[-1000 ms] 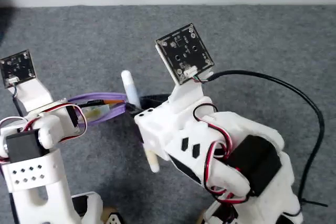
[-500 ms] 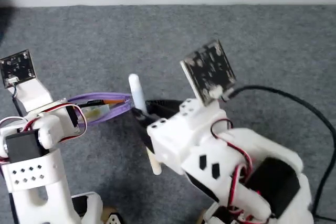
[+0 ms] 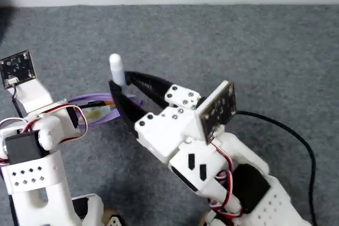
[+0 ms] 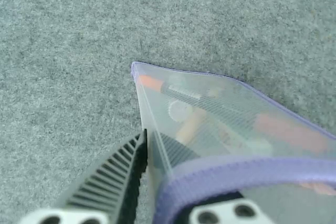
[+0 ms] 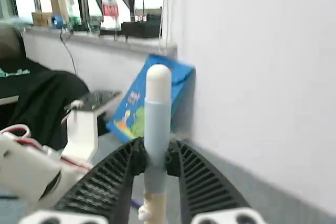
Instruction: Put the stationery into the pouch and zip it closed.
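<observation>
A clear pouch (image 4: 231, 124) with a purple zip edge (image 3: 90, 99) is held up off the grey carpet at the left. Orange and dark stationery show through its wall. My left gripper (image 4: 157, 182) is shut on the pouch's edge. A pale blue pen with a white cap (image 5: 156, 124) is held upright in my right gripper (image 5: 155, 161), which is shut on its barrel. From above, the pen's white cap (image 3: 116, 67) sticks up just behind the pouch, between the black fingers (image 3: 143, 86).
Grey carpet (image 3: 254, 46) covers the table, with open room at the back and right. A black cable (image 3: 288, 130) trails from the right arm. The right wrist view looks out at a white wall, a blue box (image 5: 144, 103) and a window ledge.
The right arm has rolled its wrist and swung left, carrying the pen from beside the pouch's end to a higher, more upright hold. The left arm has stayed still.
</observation>
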Robot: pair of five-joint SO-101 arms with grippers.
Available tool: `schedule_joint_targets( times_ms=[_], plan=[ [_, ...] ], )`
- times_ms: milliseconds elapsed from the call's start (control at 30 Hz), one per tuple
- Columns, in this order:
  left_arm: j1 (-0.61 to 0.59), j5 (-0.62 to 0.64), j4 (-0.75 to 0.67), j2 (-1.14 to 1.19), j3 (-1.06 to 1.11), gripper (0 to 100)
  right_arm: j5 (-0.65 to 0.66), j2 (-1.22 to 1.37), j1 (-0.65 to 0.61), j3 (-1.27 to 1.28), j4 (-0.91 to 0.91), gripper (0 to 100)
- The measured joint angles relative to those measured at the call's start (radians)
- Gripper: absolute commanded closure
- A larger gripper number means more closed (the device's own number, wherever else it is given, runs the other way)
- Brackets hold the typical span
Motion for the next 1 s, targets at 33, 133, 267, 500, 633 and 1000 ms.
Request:
schedule_joint_targets(
  times_ms=[33,133,267,500,633,1000],
  plan=[
    [0.000,0.000,0.000,0.000,0.000,99,0.009,0.008,0.000,0.003,-0.040,99.1],
    [0.000,0.000,0.000,0.000,0.000,99,0.023,0.061,-0.003,0.005,-0.149,99.1],
    [0.000,0.000,0.000,0.000,0.000,99,0.025,0.157,-0.015,0.005,-0.273,99.1],
    [0.000,0.000,0.000,0.000,0.000,99,0.025,0.255,-0.091,0.063,-0.354,99.1],
    [0.000,0.000,0.000,0.000,0.000,99,0.028,0.255,-0.092,0.204,-0.453,99.1],
    [0.000,0.000,0.000,0.000,0.000,99,0.031,0.175,-0.087,0.344,-0.284,94.1]
  ],
)
